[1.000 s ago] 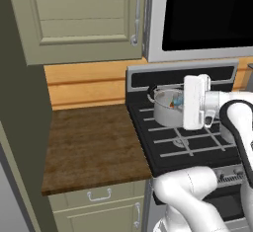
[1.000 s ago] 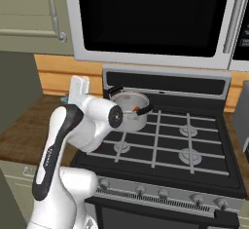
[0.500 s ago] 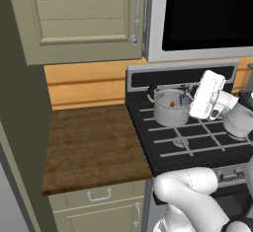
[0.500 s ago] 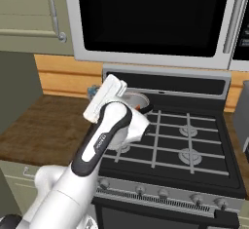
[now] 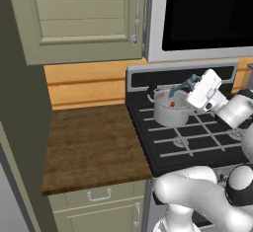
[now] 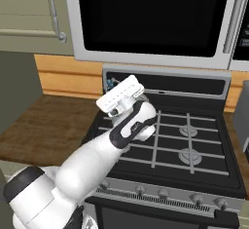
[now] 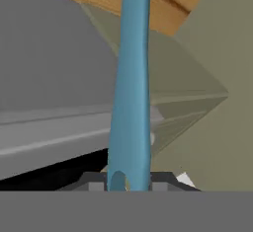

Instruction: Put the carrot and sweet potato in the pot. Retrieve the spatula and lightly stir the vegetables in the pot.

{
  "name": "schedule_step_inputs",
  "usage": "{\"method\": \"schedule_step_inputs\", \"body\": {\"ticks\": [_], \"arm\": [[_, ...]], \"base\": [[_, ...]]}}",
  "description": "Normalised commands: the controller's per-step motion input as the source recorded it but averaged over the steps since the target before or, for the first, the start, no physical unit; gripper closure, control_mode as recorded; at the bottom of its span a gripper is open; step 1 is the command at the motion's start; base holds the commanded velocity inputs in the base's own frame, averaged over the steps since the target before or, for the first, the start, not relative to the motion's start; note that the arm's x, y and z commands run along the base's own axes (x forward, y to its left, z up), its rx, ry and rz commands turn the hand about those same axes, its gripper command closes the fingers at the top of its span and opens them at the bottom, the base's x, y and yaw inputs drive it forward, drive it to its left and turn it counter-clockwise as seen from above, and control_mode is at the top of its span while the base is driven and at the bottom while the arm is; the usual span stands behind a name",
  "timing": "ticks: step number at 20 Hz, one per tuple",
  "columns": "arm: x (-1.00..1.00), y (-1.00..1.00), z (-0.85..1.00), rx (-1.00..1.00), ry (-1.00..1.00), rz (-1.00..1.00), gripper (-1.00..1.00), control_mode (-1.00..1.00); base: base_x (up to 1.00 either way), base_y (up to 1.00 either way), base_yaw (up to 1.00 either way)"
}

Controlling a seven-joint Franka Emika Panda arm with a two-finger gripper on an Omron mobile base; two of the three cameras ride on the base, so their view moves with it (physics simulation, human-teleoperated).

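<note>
- The end effector hangs over the stove, tilted, its white hand just right of the pot's rim in the left base view.
- It is clenched on the spatula: in the hand view the light-blue shaft rises straight up from between the two dark finger tips, and its looped end sits right at them.
- In the left base view a short length of the spatula slants down from the end effector towards the pot's opening; whether its tip touches anything inside cannot be told.
- The pot stands on the stove's rear left burner, shiny steel, with a black handle at its left side.
- A small bright-orange bit, the carrot, shows inside the pot near the spatula's lower end.
- The wooden table lies left of the stove.
- In the right base view the white arm covers the pot's place, and the end effector sits in front of the stove's back panel.
</note>
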Motion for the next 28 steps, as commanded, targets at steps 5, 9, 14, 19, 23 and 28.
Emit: {"method": "schedule_step_inputs", "body": {"ticks": [5,9,14,19,23,28], "arm": [[0.56,-0.24,-0.13,0.17,0.02,0.00,1.00,-1.00],[0.30,-0.33,-0.21,0.09,0.06,0.00,1.00,-1.00],[0.37,-0.19,-0.09,0.07,0.16,-0.01,1.00,-1.00],[0.48,0.00,0.00,0.02,0.19,-0.03,1.00,-1.00],[0.45,0.00,-0.03,0.00,0.22,-0.07,1.00,-1.00],[0.17,0.00,-0.30,0.00,0.20,-0.08,1.00,-1.00]], "base": [[0.00,0.00,0.00],[0.00,0.00,0.00],[0.00,0.00,0.00],[0.00,0.00,0.00],[0.00,0.00,0.00],[0.00,0.00,0.00]]}}
